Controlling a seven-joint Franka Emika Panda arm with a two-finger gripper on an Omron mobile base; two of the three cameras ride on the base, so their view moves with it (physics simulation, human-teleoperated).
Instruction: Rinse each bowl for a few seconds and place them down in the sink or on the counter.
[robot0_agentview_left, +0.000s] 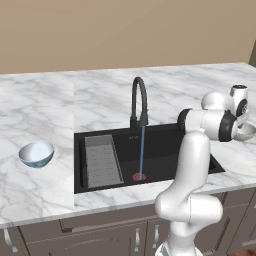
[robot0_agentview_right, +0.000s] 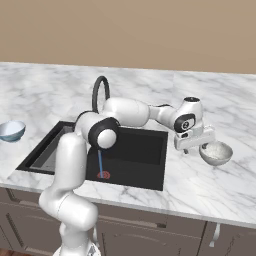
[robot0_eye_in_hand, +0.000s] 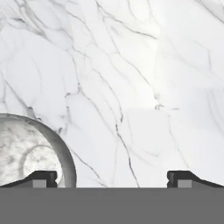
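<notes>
Right base view first: the white arm is stretched out to the right over the worktop (robot0_agentview_right: 150, 85), past the right edge of the sink (robot0_agentview_right: 135, 155). The pincer (robot0_agentview_right: 192, 148) is pointed down at the marble with its jaws spread wide and nothing held between them. The speckled bowl (robot0_agentview_right: 216, 152) is sat upright on the worktop just beside the pincer, on its right, well to the right of the basin. Whether a finger is actually touching the rim can't be told from here, it's pretty close though.

From the hand view, the speckled bowl's grey rim and mottled inside are seen at the lower left, with one dark fingertip (robot0_eye_in_hand: 41, 178) lined up in front of the bowl's opening and the other one (robot0_eye_in_hand: 183, 178) out over bare marble on the far side of the frame. So the rim is sort of straddled, but not gripped.

Over in the left base view, the blue bowl (robot0_agentview_left: 36, 153) is parked upright on the worktop left of the sink, well apart from the arm. A thin blue stream of water is seen running from the black arched faucet (robot0_agentview_left: 139, 102) straight down onto the red drain ring (robot0_agentview_left: 139, 176), with the grey ridged tray (robot0_agentview_left: 102, 160) lying in the left part of the basin.
</notes>
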